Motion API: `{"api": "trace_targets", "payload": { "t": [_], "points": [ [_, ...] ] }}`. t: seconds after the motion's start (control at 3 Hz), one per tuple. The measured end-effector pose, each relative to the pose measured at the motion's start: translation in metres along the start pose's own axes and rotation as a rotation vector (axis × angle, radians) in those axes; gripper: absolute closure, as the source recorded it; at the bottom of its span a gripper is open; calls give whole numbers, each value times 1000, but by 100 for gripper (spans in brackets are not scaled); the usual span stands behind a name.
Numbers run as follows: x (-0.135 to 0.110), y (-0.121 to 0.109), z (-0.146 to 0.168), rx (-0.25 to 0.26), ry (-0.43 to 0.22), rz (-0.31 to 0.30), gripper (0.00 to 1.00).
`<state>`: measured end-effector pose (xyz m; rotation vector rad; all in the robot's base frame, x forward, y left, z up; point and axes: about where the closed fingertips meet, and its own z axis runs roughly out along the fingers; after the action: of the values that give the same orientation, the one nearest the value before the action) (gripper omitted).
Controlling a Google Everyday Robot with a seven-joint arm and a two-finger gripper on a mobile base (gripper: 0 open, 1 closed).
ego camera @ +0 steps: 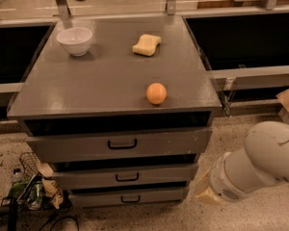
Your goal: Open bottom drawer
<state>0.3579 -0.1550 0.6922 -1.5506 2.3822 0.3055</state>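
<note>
**Bottom drawer shut, gripper low by the cabinet's right front corner**

The bottom drawer [130, 197] is the lowest and slimmest of three grey fronts, closed and just above the floor. Its small black loop handle [130, 198] sits mid-panel. The gripper [205, 194] hangs low beside the cabinet's right front corner, apart from that handle.

To do the step well, the arm should probably cross leftward along the front. It needs to take the lowest handle, not the middle drawer's handle [127, 177] close above it, and then pull straight outward. A jolt could roll the orange [156, 93], which lies near the top's front edge.

The gripper shows only as a tan tip beyond the white arm [260, 165]. It is shut; whether it holds anything thin cannot be told. The arm is cut off at the right edge, and the drawer's inside is hidden.
</note>
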Motion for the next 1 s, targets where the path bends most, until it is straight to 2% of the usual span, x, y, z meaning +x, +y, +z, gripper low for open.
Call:
{"api": "trace_targets", "payload": {
  "t": [0.33,0.67,1.0],
  "points": [
    [11,14,69,4,22,73,100],
    [12,13,71,5,14,85,100],
    [16,8,96,12,-70,195,100]
  ]
}}
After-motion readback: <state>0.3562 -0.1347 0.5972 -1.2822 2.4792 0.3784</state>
